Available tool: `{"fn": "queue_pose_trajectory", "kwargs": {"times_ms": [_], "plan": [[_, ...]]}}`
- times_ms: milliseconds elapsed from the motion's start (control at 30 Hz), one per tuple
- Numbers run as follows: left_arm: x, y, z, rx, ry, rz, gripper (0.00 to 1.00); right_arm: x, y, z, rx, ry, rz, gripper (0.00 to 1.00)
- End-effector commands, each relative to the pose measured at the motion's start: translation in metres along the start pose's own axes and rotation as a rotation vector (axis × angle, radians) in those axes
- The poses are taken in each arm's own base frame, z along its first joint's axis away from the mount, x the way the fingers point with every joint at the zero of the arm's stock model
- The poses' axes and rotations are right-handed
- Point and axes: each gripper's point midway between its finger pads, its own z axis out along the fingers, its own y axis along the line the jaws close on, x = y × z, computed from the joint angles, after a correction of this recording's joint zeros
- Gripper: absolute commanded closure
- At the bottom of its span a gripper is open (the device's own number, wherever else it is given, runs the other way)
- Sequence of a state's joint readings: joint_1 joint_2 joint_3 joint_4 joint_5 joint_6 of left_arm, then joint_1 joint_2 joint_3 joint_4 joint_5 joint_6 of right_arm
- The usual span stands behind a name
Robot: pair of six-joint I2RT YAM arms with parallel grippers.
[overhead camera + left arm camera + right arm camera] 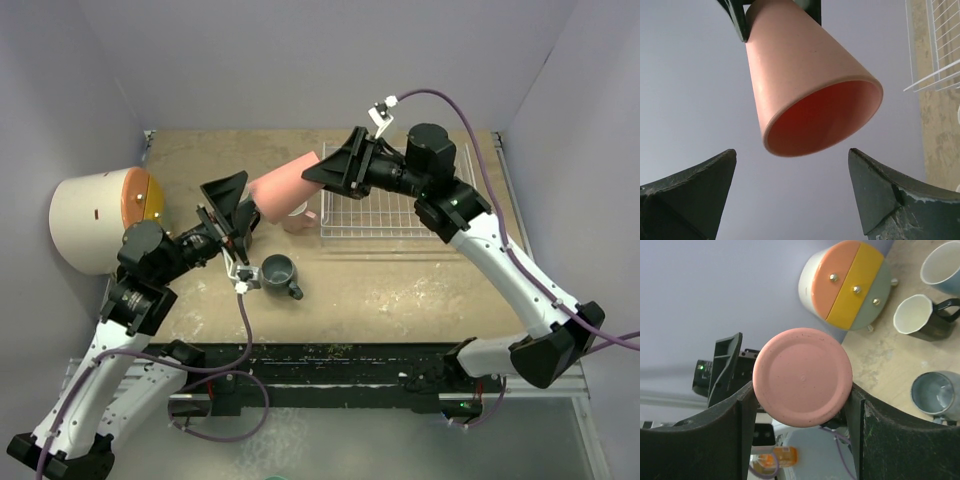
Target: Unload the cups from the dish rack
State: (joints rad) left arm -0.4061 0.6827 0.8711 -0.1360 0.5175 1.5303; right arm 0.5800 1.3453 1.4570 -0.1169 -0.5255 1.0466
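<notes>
My right gripper (318, 172) is shut on the base end of the salmon-red tumbler (283, 186) and holds it on its side in the air, left of the white wire dish rack (400, 205). In the right wrist view the tumbler's round base (802, 377) sits between the two fingers. The tumbler's open mouth (820, 117) faces my left gripper (792, 161), which is open just short of the rim without touching it. A pale pink mug (300, 220) stands under the tumbler. A dark grey-blue mug (280, 275) stands nearer me. A black mug (915, 315) and a light blue mug (942, 265) stand on the table.
A large cream drum (95, 220) with an orange and yellow lid (850, 285) lies at the left wall, close behind the left arm. The right arm reaches over part of the rack. Walls close in the table on three sides.
</notes>
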Motion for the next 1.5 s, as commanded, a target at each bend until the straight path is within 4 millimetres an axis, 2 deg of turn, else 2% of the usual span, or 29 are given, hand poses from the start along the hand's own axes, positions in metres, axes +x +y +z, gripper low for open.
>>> {"fn": "queue_pose_trajectory", "kwargs": {"times_ms": [0, 200, 400, 567, 767, 833, 867, 900, 967, 1000, 1033, 1100, 1133, 1167, 1200, 1333, 1467], "plan": [[-0.013, 0.022, -0.001, -0.088, -0.059, 0.152, 0.07, 0.004, 0.039, -0.008, -0.152, 0.0, -0.028, 0.9], [-0.023, 0.029, -0.006, -0.131, -0.092, 0.209, 0.2, 0.014, 0.034, -0.005, -0.169, 0.032, -0.022, 0.9], [-0.035, 0.022, -0.01, -0.113, -0.136, 0.257, 0.33, 0.021, 0.032, -0.003, -0.169, 0.046, -0.023, 0.9], [-0.035, 0.02, -0.008, -0.105, -0.145, 0.274, 0.44, 0.029, 0.031, 0.002, -0.172, 0.066, -0.027, 0.9], [-0.031, 0.013, -0.001, -0.066, -0.145, 0.26, 0.46, 0.042, 0.028, 0.009, -0.17, 0.104, -0.033, 0.89], [-0.03, 0.01, 0.001, -0.053, -0.146, 0.258, 0.52, 0.045, 0.027, 0.01, -0.168, 0.113, -0.03, 0.89], [-0.029, 0.011, 0.001, -0.052, -0.144, 0.258, 0.59, 0.047, 0.024, 0.01, -0.154, 0.124, -0.024, 0.86], [-0.029, 0.011, 0.001, -0.053, -0.145, 0.252, 0.7, 0.052, 0.022, 0.007, -0.146, 0.147, -0.013, 0.82], [-0.03, 0.013, 0.002, -0.054, -0.15, 0.22, 0.96, 0.046, 0.018, 0.004, -0.132, 0.129, -0.002, 0.69], [-0.029, 0.015, 0.001, -0.046, -0.149, 0.206, 1.0, 0.041, 0.014, 0.001, -0.116, 0.116, -0.001, 0.58], [-0.028, 0.012, 0.002, -0.013, -0.145, 0.186, 1.0, 0.035, 0.012, -0.002, -0.103, 0.101, -0.005, 0.46], [-0.027, 0.0, 0.001, 0.094, -0.144, 0.108, 1.0, 0.018, -0.002, -0.01, -0.028, 0.053, -0.014, 0.28], [-0.025, -0.005, 0.0, 0.147, -0.138, 0.053, 1.0, 0.006, -0.01, -0.017, 0.02, 0.015, -0.028, 0.22], [-0.024, -0.022, 0.001, 0.235, -0.132, -0.034, 1.0, -0.005, -0.02, -0.023, 0.089, -0.026, -0.048, 0.17], [-0.023, -0.02, 0.0, 0.257, -0.118, -0.077, 1.0, -0.017, -0.031, -0.032, 0.173, -0.075, -0.074, 0.13], [-0.015, -0.05, -0.001, 0.484, -0.029, -0.323, 1.0, -0.047, -0.074, -0.07, 0.469, -0.206, -0.16, 0.07], [-0.006, -0.072, -0.006, 0.681, 0.091, -0.546, 1.0, -0.049, -0.103, -0.092, 0.621, -0.243, -0.188, 0.06]]}}
